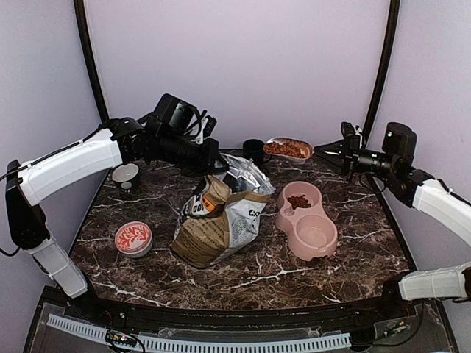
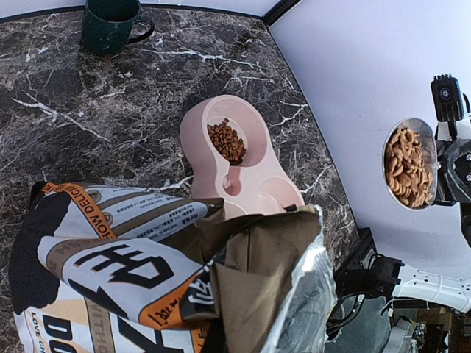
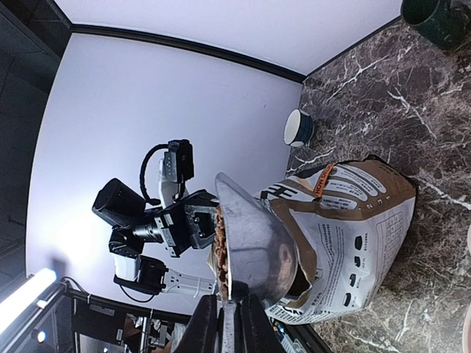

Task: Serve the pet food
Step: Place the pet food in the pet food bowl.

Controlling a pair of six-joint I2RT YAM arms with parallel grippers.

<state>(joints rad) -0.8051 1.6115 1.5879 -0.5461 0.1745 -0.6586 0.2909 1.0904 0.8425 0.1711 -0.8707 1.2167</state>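
The pet food fills a metal scoop (image 1: 288,149), whose handle sits between the fingers of my right gripper (image 1: 340,154) (image 3: 228,307). The scoop hangs level above the far table edge, behind the pink double bowl (image 1: 324,248). More pet food (image 1: 299,201) (image 2: 227,141) lies in the bowl's far compartment, while the near one holds nothing. My left gripper (image 1: 218,165) is shut on the silver-lined top edge of the tan-and-white bag (image 1: 221,224) (image 2: 132,265) and holds its mouth up. The left wrist view shows the bag covering the fingers, with the scoop (image 2: 408,165) at the right.
A dark green mug (image 1: 254,149) (image 2: 110,23) stands at the back, just left of the scoop. A white cup with a blue band (image 1: 126,175) (image 3: 299,128) sits at the far left. A red-patterned bowl (image 1: 133,238) is near the left front.
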